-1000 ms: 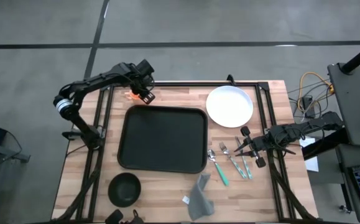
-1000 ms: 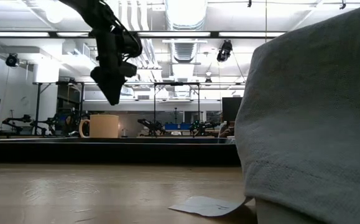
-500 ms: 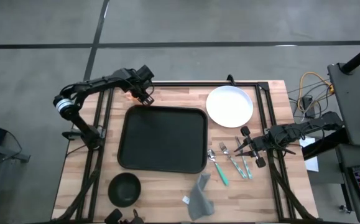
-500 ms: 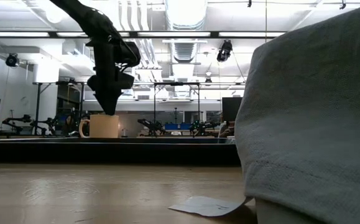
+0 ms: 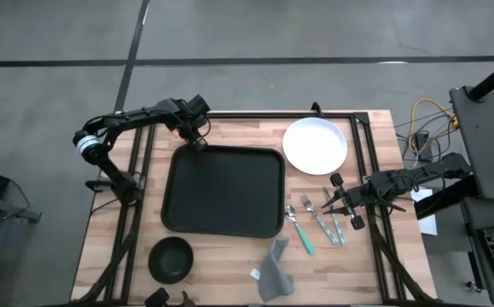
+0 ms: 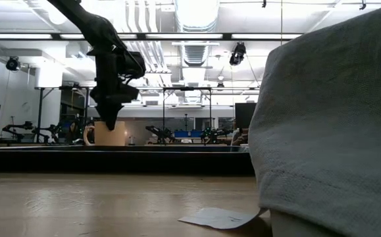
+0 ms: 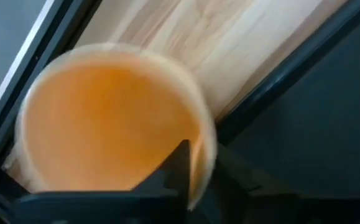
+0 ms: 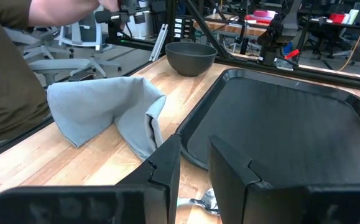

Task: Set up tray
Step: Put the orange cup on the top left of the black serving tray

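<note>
On the wooden worktop [image 5: 229, 256] the tray [image 5: 223, 191] lies flat and empty at the centre, which we read as the base everything else will be gathered onto. Around it wait the white plate [image 5: 315, 144] at the far right corner, the grey cloth [image 5: 274, 266] and black bowl [image 5: 171, 258] along the near edge, and the cutlery [image 5: 315, 223] beside the tray's right rim. Our left hand [image 5: 189, 128] is down over the orange cup [image 7: 105, 118] just off the tray's far left corner; one finger [image 7: 176, 168] sits inside the rim, but whether it is clamped we cannot tell. Our right hand [image 5: 336, 205] rests by the cutlery, fingers a little apart, holding nothing.
</note>
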`<state>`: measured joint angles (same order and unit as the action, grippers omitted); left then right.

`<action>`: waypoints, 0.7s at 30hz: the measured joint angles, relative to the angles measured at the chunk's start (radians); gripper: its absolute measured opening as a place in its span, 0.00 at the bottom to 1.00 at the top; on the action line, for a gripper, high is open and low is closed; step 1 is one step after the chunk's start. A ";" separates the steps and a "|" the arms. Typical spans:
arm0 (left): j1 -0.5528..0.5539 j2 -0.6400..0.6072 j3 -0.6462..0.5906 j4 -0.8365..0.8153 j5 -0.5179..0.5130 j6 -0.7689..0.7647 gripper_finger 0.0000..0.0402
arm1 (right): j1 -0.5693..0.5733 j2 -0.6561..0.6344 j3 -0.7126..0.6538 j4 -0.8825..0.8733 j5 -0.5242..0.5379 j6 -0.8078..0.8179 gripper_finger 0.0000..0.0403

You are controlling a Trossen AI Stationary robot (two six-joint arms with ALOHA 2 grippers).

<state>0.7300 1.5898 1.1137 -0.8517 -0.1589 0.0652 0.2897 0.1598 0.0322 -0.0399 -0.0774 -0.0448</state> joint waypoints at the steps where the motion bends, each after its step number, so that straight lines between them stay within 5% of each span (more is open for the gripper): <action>1: 0.000 0.000 0.000 -0.001 -0.001 0.009 0.03 | 0.000 0.000 0.000 0.000 0.000 0.000 0.17; 21: -0.014 -0.002 0.197 -0.267 0.013 0.057 0.00 | 0.000 0.000 0.000 0.000 0.000 0.000 0.17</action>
<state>0.7156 1.5879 1.3103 -1.1192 -0.1459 0.1223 0.2897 0.1600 0.0320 -0.0399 -0.0776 -0.0448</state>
